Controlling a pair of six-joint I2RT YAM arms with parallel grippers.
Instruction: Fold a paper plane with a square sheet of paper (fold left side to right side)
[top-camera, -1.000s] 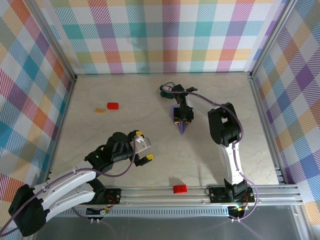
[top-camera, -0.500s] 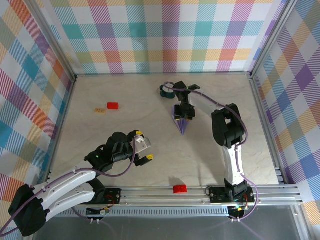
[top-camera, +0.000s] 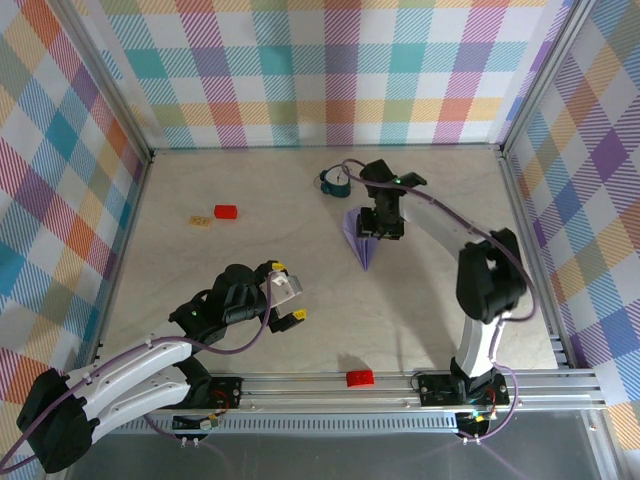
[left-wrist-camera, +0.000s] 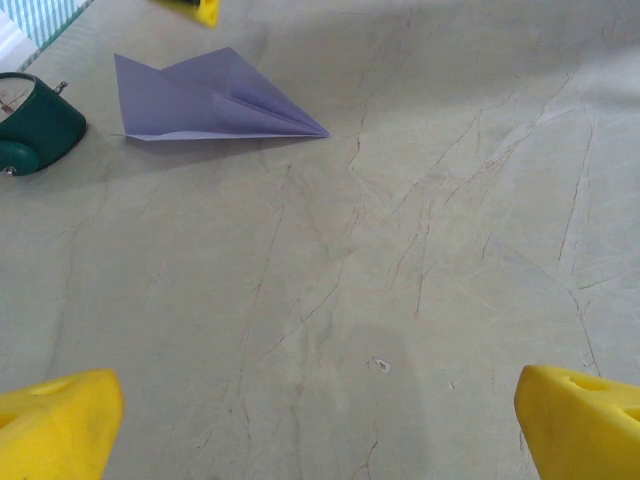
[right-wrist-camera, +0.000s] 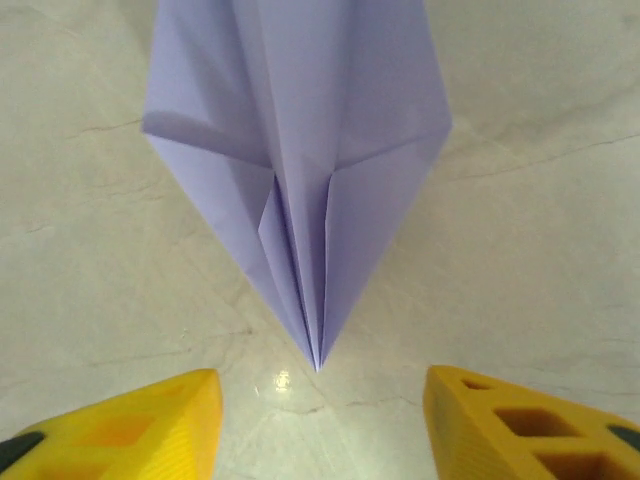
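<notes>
Top external: backed off the paper plane (top-camera: 363, 247) with right gripper (top-camera: 383, 231) half open and empty, folding seemingly finished.

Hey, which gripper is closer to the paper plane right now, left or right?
Right. The right gripper sits at the paper plane, whose nose lies just ahead of its open fingers; the left gripper is well away, toward the near-left.

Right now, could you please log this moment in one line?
paper plane folded, flat on table | right gripper open, not gripping it | left gripper open, away
</notes>
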